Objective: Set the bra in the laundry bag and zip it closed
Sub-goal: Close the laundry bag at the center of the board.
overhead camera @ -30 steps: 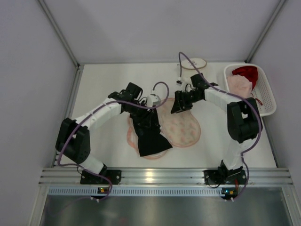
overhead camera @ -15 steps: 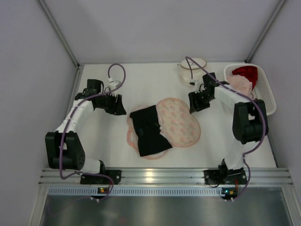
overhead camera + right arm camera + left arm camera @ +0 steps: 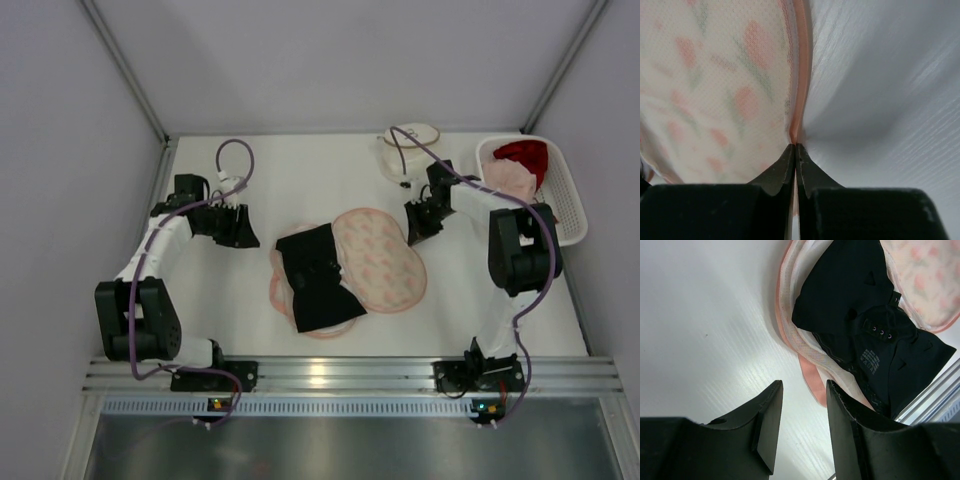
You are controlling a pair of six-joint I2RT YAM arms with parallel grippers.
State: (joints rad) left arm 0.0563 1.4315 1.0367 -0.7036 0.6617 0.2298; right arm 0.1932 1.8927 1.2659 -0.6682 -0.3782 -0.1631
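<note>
The black bra (image 3: pixel 318 278) lies unfolded across the open left part of the round pink floral laundry bag (image 3: pixel 385 262) in the middle of the table. In the left wrist view the bra (image 3: pixel 860 325) rests on the bag's white and pink layers (image 3: pixel 810 375). My left gripper (image 3: pixel 245 228) hangs open to the left of the bag, its jaws (image 3: pixel 804 385) holding nothing above bare table. At the bag's far right edge my right gripper (image 3: pixel 412 228) is shut, and the right wrist view shows it (image 3: pixel 795 146) pinching the bag's pink rim (image 3: pixel 801 60).
A white basket (image 3: pixel 570 205) at the back right holds a red garment (image 3: pixel 522 155) and a pink one. A small round white pouch (image 3: pixel 410 145) sits at the back of the table. Walls close in on the left, back and right.
My left arm has pulled away from the bra to the left side of the table. The right gripper has closed on the bag's rim.
</note>
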